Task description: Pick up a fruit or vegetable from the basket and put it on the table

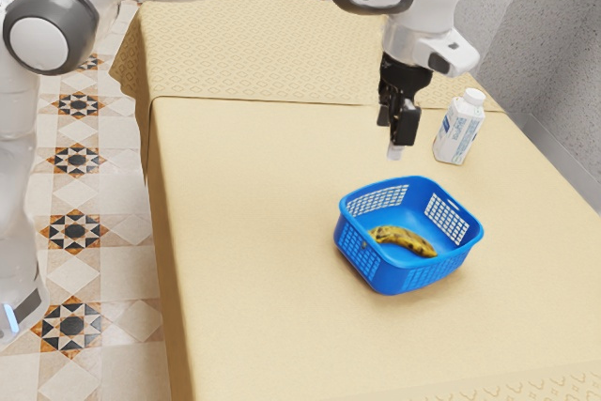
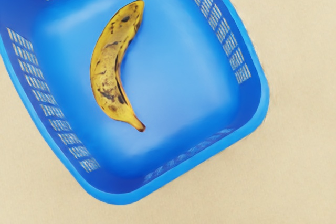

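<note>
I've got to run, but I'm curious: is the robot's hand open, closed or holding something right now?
Gripper: I can't tell if it is open or closed; it isn't holding the banana, which lies in the basket.

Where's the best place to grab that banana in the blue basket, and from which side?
Probably the banana's thick middle, from straight above, pinching across its width: it lies lengthwise on the floor of the open-topped basket, with room along both curved sides.
</note>
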{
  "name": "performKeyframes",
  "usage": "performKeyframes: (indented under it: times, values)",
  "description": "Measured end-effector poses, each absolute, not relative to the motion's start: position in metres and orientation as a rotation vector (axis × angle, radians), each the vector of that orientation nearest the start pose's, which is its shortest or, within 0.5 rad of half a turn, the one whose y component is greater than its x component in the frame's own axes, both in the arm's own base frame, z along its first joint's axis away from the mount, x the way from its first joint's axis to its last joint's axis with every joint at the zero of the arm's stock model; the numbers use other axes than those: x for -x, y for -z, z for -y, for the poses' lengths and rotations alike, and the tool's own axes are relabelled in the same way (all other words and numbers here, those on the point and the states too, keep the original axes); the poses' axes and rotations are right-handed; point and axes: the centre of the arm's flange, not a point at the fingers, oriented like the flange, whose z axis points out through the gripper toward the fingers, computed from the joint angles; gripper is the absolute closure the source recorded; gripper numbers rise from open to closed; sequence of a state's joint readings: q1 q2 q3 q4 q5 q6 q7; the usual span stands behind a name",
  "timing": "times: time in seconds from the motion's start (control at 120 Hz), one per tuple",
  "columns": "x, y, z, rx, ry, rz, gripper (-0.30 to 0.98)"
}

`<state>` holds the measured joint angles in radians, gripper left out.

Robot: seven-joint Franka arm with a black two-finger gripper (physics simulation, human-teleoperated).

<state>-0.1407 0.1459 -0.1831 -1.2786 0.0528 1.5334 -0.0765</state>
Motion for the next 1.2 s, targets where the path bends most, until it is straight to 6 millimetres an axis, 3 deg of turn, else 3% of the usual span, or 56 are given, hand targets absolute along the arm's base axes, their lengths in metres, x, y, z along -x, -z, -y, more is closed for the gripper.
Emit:
performKeyframes:
  times: [0.183, 0.4, 0.533, 0.742, 1.2]
  values:
    - [-0.611, -0.661, 0.157, 3.109, 0.298, -0.314, 0.00]
    - [-0.653, -0.617, 0.128, 3.103, 0.304, -0.223, 0.00]
    - [-0.669, -0.591, 0.114, 3.107, 0.271, -0.187, 0.00]
    - [-0.678, -0.551, 0.106, 3.110, 0.170, -0.169, 0.00]
    - [-0.689, -0.505, 0.115, 3.111, 0.061, -0.193, 0.00]
